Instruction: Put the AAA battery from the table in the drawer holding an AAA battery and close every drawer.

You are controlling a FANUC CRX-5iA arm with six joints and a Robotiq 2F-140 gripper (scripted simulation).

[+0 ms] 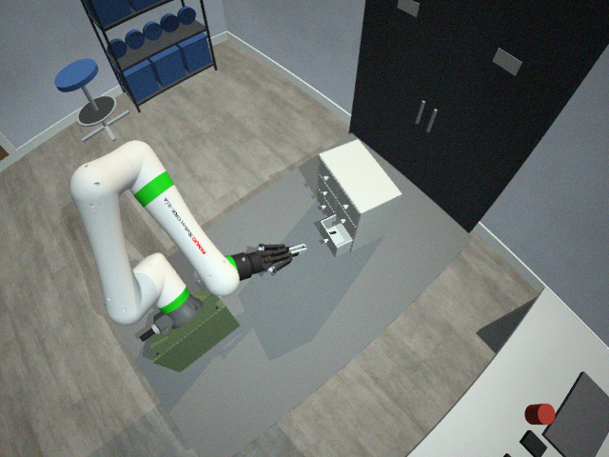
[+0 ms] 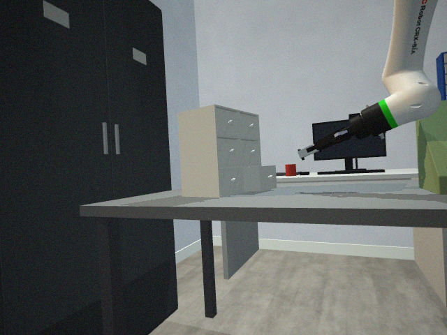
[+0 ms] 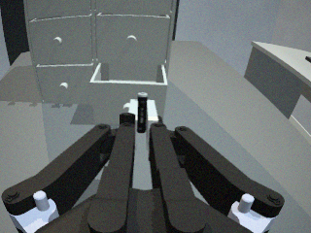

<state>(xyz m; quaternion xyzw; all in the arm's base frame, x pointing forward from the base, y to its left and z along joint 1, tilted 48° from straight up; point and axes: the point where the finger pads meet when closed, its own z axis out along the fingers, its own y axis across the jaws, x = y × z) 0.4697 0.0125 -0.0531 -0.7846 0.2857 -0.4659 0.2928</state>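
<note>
My gripper (image 1: pixel 297 248) (image 2: pixel 306 152) (image 3: pixel 141 111) is shut on an AAA battery (image 3: pixel 142 109), dark with a pale end, which sticks out from between the fingertips. The gripper is in the air in front of the small grey chest (image 1: pixel 360 174) (image 2: pixel 198 151) (image 3: pixel 117 36), tilted toward it and above table height. The chest stands upright. Its bottom drawer (image 1: pixel 343 248) (image 2: pixel 265 183) (image 3: pixel 107 97), on the right in the wrist view, is pulled out partway and looks level. A small dark thing (image 1: pixel 332 232) lies in it, likely a battery. The other drawers look pushed in.
The chest stands on the grey table (image 1: pixel 393 275) (image 2: pixel 252 213) near the black cabinet (image 1: pixel 408 73) (image 2: pixel 65 108). The green robot base block (image 1: pixel 196 334) (image 2: pixel 433 151) is at the table's other end. A separate white desk (image 1: pixel 491 393) holds a red cylinder (image 1: pixel 540 414) (image 2: pixel 290 169).
</note>
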